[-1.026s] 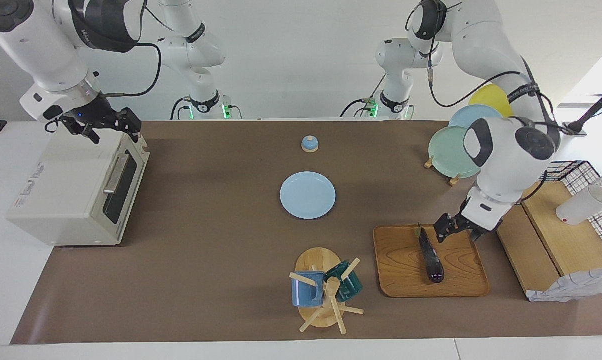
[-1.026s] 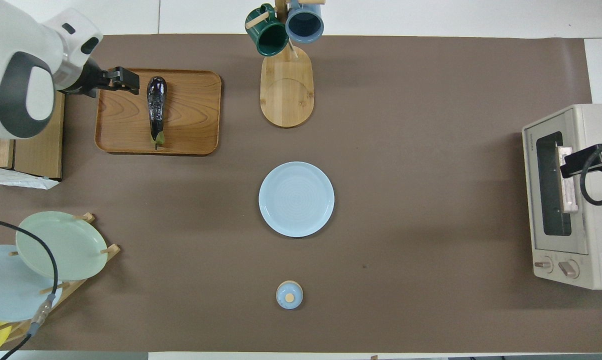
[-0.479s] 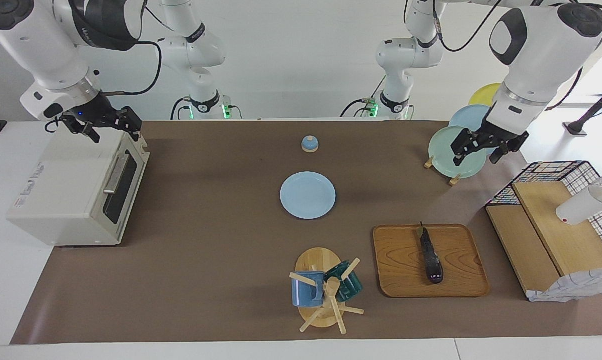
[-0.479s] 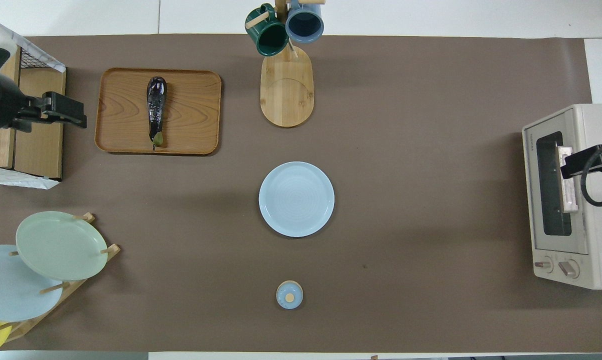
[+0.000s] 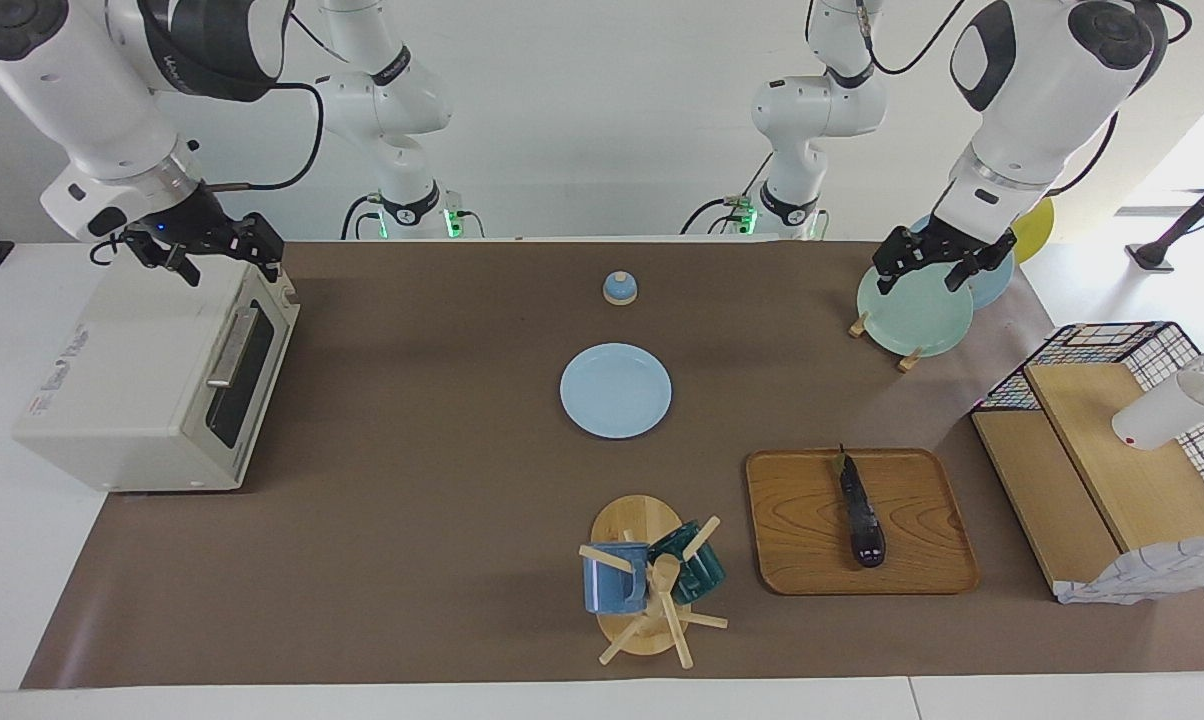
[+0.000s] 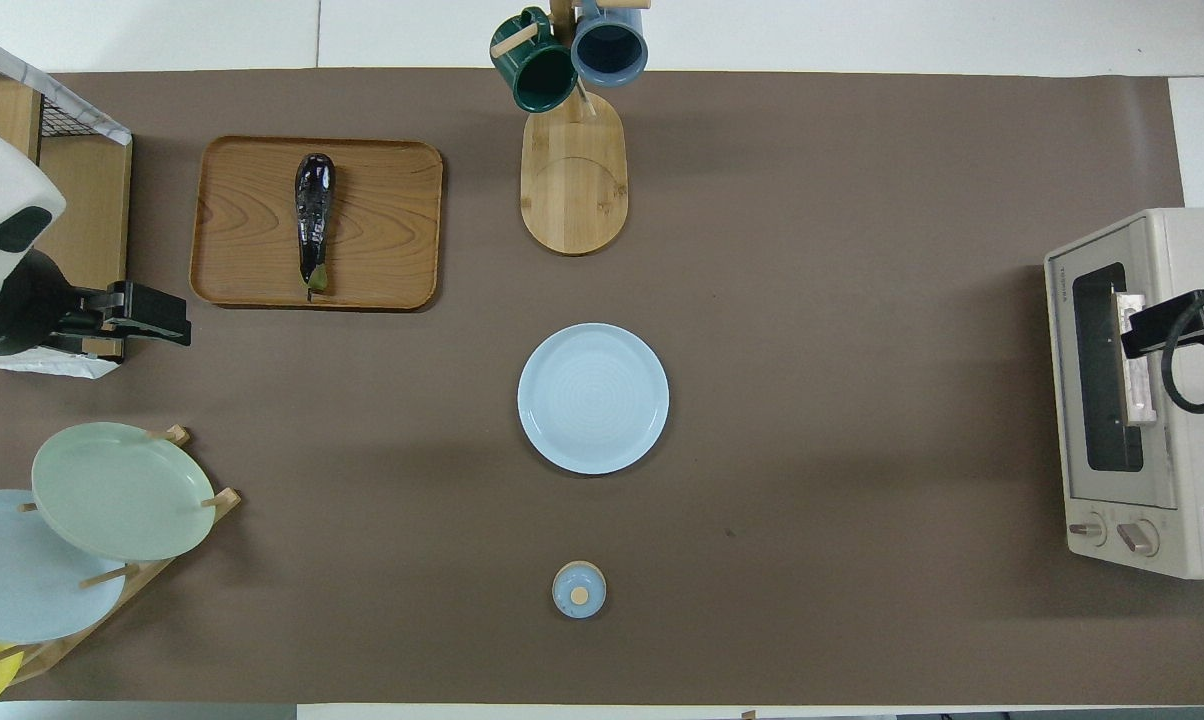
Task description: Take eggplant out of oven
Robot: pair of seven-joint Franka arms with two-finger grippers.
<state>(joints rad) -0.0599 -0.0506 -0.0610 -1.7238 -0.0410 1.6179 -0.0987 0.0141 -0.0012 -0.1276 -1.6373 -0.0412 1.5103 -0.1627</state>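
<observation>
The dark purple eggplant (image 5: 860, 512) lies on a wooden tray (image 5: 802, 545) toward the left arm's end of the table, stem tip toward the robots. It also shows in the overhead view (image 6: 313, 215), on the tray (image 6: 387, 230). The cream-white oven (image 5: 142, 370) stands at the right arm's end with its door shut; it shows in the overhead view too (image 6: 1167, 260). My left gripper (image 5: 924, 275) is open and empty, raised between the tray and the plate rack (image 5: 912, 315). My right gripper (image 5: 224, 262) is open and empty, over the oven's top front edge.
A light blue plate (image 5: 616, 390) lies mid-table. A small blue domed lid (image 5: 620, 288) sits nearer the robots. A wooden mug tree (image 5: 647, 585) with two mugs stands beside the tray. A wire basket with wooden shelves (image 5: 1112, 450) fills the left arm's end.
My left gripper has risen from beside the eggplant on the tray and moved toward the robots, now between the tray and the plate rack. The eggplant stays on the tray. The right arm has not moved.
</observation>
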